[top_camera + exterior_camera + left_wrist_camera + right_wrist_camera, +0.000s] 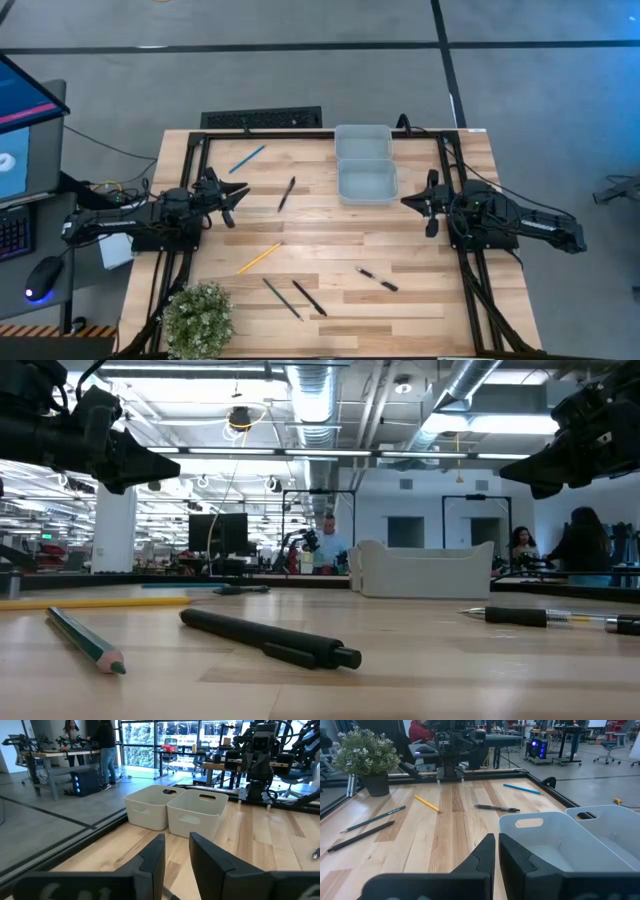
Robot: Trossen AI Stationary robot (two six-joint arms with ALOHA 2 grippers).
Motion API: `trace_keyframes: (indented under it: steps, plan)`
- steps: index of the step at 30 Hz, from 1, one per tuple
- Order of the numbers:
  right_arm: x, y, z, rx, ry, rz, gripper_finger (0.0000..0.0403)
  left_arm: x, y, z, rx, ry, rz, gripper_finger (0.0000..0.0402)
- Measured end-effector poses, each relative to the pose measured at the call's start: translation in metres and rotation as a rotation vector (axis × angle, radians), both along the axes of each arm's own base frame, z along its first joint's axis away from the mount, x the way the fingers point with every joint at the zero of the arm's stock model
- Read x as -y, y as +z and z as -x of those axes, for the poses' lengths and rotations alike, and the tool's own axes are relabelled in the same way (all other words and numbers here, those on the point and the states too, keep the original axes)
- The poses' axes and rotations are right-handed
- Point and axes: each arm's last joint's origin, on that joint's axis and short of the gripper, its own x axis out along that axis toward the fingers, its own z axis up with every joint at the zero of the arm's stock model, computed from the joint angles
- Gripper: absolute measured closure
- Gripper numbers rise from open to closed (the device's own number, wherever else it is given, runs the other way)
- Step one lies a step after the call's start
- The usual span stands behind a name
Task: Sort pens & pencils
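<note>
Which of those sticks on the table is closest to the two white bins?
The black pen lying alone on the table's far half, between the left gripper and the bins. The blue pencil lies farther left; the yellow pencil and other dark sticks lie toward the near edge.

The table [420,260] is pale wood in glued strips, smooth with a soft sheen. Two bins [364,163] look like translucent whitish plastic, matt. The black pens [270,638] have a matt plastic look; the yellow pencil [259,258] and blue pencil [246,159] look painted and smooth.
</note>
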Motion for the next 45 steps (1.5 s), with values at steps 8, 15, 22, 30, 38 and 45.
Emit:
trace_keyframes:
  steps: [8,15,22,30,38,45]
  plan:
    - [0.0000,0.0000,0.0000,0.000,0.000,0.000,0.0359,0.0000,0.0000,0.0000,0.000,0.000,0.000,0.0323]
    - [0.0000,0.0000,0.0000,0.000,0.000,0.000,0.0359,0.0000,0.0001,0.0000,0.000,0.000,0.000,0.0323]
    - [0.0000,0.0000,0.0000,0.000,0.000,0.000,0.0359,0.0000,0.0001,0.0000,0.001,0.000,0.000,0.0323]
    - [0.0000,0.0000,0.0000,0.000,0.000,0.000,0.0359,0.0000,0.0001,0.0000,0.001,0.000,0.000,0.0323]
    - [0.0001,0.0009,-0.0003,0.014,-0.001,-0.002,0.0359,0.0000,0.0002,0.0000,0.001,0.000,0.000,0.0323]
    - [0.0002,0.0056,-0.0009,0.093,-0.032,-0.255,0.0359,0.0000,0.0001,0.0000,0.005,0.001,0.007,0.0323]
